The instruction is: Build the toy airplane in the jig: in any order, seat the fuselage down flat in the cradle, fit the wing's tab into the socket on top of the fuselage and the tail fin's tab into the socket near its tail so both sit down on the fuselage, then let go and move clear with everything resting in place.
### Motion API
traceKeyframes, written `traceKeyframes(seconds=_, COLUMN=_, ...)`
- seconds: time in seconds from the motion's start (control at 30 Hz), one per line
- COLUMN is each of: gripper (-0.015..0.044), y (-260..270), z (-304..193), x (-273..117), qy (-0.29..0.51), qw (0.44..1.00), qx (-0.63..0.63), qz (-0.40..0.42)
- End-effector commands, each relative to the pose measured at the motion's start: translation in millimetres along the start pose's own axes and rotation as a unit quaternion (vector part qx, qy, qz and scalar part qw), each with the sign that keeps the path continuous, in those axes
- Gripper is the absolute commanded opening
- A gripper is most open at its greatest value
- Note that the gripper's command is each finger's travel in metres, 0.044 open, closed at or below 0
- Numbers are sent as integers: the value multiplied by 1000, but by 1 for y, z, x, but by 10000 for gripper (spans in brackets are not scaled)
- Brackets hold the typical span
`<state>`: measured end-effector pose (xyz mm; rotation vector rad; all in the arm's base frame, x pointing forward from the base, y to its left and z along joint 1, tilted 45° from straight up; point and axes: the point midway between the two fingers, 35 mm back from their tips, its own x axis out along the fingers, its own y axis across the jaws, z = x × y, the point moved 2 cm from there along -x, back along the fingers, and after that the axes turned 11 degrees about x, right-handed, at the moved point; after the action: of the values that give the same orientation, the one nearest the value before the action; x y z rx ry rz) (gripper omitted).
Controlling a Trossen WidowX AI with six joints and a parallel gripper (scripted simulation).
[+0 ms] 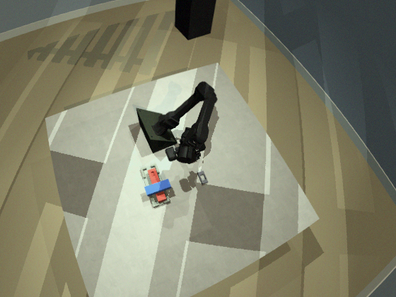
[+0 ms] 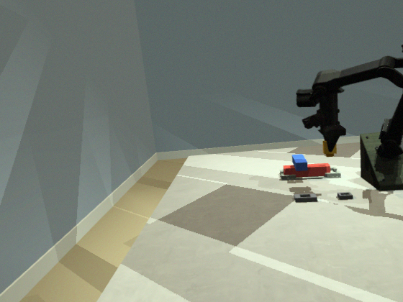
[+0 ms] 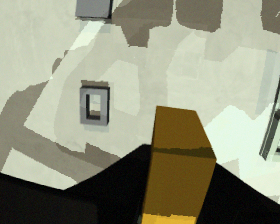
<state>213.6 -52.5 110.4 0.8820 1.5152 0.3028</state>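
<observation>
The red fuselage (image 1: 153, 180) (image 2: 317, 169) lies along the pale grey-green cradle (image 1: 143, 174) (image 2: 332, 175) and looks level. The blue wing (image 1: 158, 187) (image 2: 299, 162) lies across its top; its tab is hidden. A small dark socket shows near the fuselage's robot-side end in the top view. My gripper (image 2: 330, 148) (image 3: 169, 156) is shut on the yellow tail fin (image 2: 325, 148) (image 3: 176, 131), which hangs upright below the fingers in the air, apart from the fuselage and to its robot side. In the top view the hand hides the fin.
A small grey ring-shaped holder (image 2: 345, 198) (image 3: 83, 107) stands under and beside the hand. A larger one (image 1: 204, 182) (image 2: 306, 199) (image 3: 94, 9) stands farther out. The cradle's edge enters the wrist view at right. The dark robot base (image 1: 150, 136) (image 2: 370, 174) stands behind the cradle.
</observation>
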Motion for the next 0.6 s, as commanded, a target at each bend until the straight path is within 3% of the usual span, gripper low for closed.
traceKeyframes(seconds=0.0, gripper=0, y=-13, z=4, x=1, qy=2, qw=1000, qx=6, qz=-6)
traceKeyframes(seconds=0.57, gripper=0, y=-65, z=23, x=12, qy=1, qw=1000, qx=8, qz=-6)
